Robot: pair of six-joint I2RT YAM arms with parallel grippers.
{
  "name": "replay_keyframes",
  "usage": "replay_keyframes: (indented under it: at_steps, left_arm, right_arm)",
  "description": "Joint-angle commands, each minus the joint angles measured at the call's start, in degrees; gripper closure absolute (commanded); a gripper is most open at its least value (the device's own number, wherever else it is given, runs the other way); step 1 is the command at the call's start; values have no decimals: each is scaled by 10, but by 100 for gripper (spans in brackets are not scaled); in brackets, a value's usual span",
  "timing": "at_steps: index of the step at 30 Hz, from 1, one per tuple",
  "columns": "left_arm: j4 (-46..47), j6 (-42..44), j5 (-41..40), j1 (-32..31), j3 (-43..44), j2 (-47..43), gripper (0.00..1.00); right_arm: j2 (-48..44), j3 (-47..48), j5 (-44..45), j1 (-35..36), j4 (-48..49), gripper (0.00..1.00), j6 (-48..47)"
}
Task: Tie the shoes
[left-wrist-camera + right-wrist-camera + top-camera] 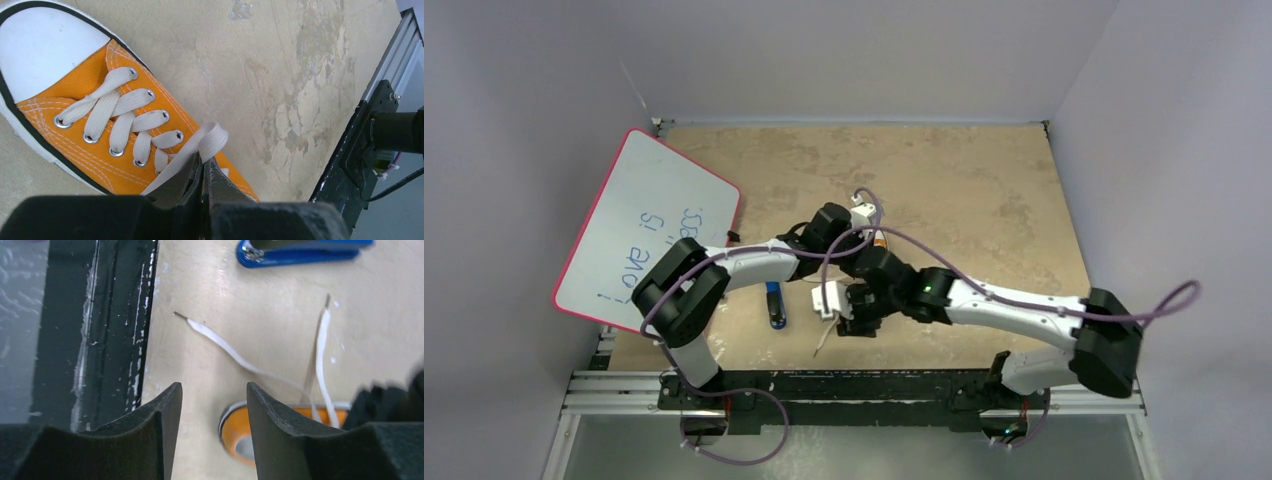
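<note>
- My left gripper (204, 167) is pressed together on a fold of the white lace (212, 140). This is in the lower middle of the left wrist view, just beside the last eyelets.
- The orange sneaker (80, 150) lies on the table (280, 75) and fills the upper left of that view, with its white toe cap in the corner. In the top view it is in the middle, mostly hidden under both wrists.
- My right gripper (214, 405) has its fingers apart and holds nothing. It hangs over the heel, at the lower middle of the right wrist view.
- A loose lace end (220, 340) and a second strand (321, 350) lie flat in the middle of that view, below the blue stick (300, 251) at the top edge.
- First risk, I think: the fold sits only near the fingertips, so a hard pull may slip it out or drag the sneaker.
- Second risk: both wrists are very close, so they may collide.
- I see no container. The only hollow thing is the sneaker, and its inside is not shown clearly.
</note>
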Motion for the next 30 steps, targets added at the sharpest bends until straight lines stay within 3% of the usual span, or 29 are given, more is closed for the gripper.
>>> replay_keyframes:
  at_steps: [1,12,16,20,25,30]
  left_arm:
    - [-29,37,25,7,32,15,100]
    - [-29,33,61,11,37,21,100]
    - [-14,21,71,12,28,21,100]
    - [-12,20,68,11,20,15,100]
    - [-11,22,61,11,12,4,100]
    - [-8,23,52,12,9,-5,100]
  right_arm:
    - [94,52,15,51,16,45,-140]
    - [239,95,42,77,58,43,-231]
    - [266,99,11,76,54,45,-240]
    - [296,96,-9,75,49,56,-238]
    - [311,83,-19,75,41,97,-230]
    - [247,71,6,75,48,100,-146]
